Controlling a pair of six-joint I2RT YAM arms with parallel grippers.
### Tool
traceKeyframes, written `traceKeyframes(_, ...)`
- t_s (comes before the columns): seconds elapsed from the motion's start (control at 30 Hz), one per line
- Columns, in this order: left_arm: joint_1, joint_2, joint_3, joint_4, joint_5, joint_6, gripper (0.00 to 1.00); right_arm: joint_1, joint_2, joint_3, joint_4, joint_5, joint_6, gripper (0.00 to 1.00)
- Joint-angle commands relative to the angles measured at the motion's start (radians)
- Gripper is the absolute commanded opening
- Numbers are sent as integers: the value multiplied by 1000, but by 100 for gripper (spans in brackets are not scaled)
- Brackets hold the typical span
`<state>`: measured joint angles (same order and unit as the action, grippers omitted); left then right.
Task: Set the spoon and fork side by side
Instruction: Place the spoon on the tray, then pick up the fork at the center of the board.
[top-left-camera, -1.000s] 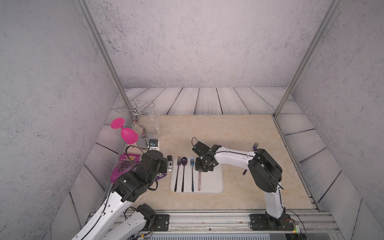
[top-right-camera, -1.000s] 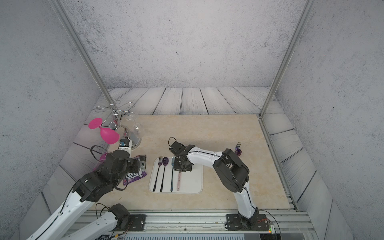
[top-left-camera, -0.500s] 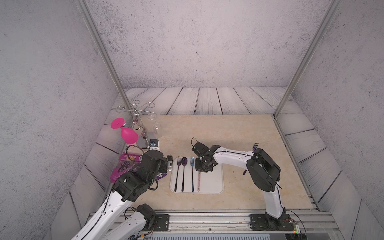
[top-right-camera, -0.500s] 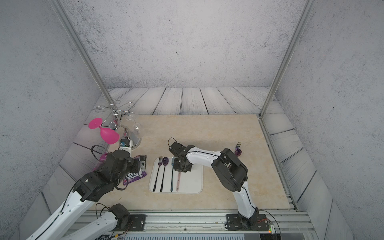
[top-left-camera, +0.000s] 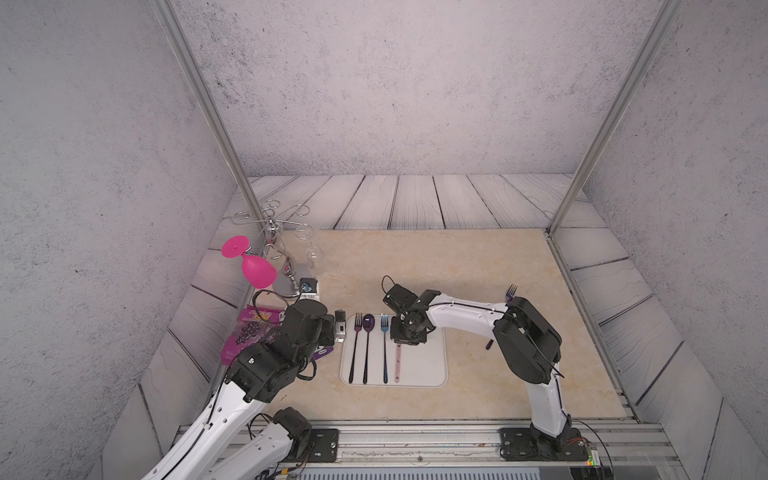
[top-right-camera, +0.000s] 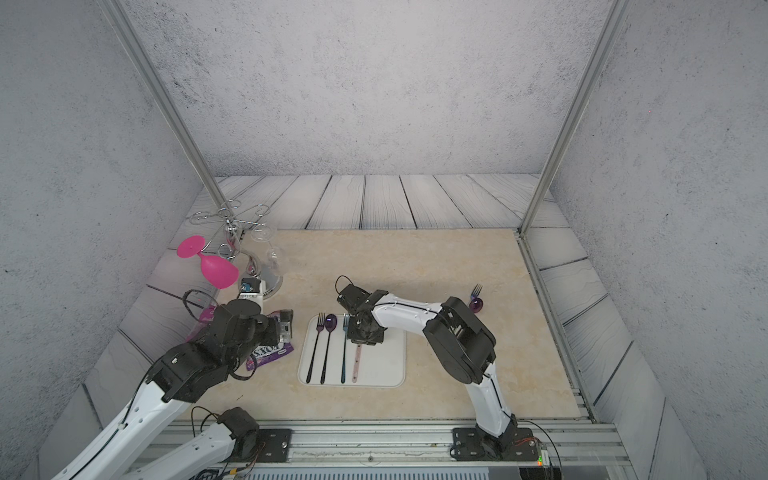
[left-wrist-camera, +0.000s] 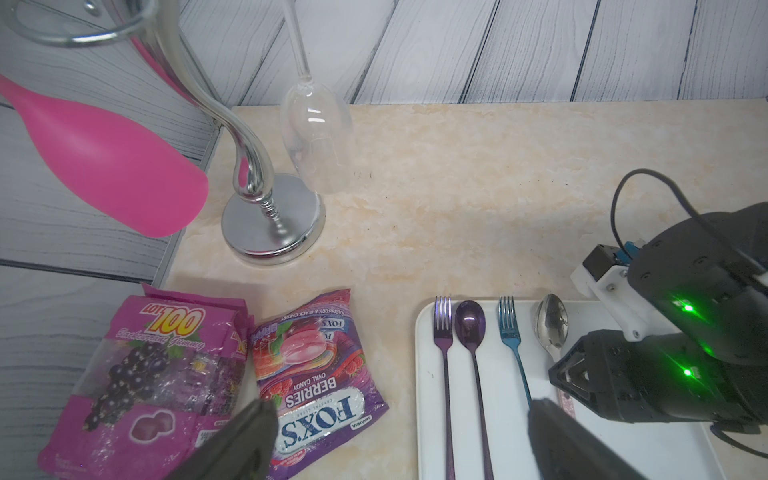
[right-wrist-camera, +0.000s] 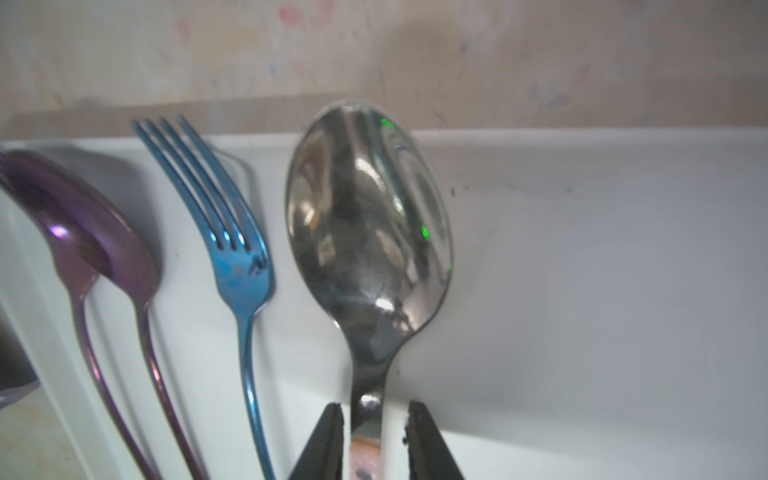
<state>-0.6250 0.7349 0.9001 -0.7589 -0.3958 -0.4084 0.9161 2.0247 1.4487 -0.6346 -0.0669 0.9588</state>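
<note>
1. Spoon lies on the tray just beside the blue fork (parallel, apart).
2. Right fingers straddle its handle, slightly parted, gripping nothing; rise straight without nudging it.
3. Left fingers: spread wide, empty.

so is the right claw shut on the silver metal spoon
Open: the right claw straddles the handle of the silver metal spoon, a visible gap beside it.

Silver spoon seen lying on white tray, its neck flanked by parted black fingers of right gripper, neither finger pressed against it, blue fork just beside, purple spoon past it, beige tabletop behind.
</note>
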Motion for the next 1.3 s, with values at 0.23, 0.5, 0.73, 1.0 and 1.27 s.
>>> traceKeyframes(0.23,-1,35,2,11,30,-4,100,-31,-249,-33,-198,194,-146,35)
traceKeyframes(0.5,-1,70,-1,31,116,-42,100,-367,-432,-262,-208,148,-258,34)
traceKeyframes(0.73,-1,73,-10,33,142,-54,100,-705,-386,-319,-122,74,-384,33)
traceKeyframes(1.0,-1,78,-1,22,140,-50,99,-797,-217,-171,-106,120,-404,32)
traceKeyframes(1.27,-1,66,-9,8,119,-46,100,-835,-125,-129,-94,132,-398,31)
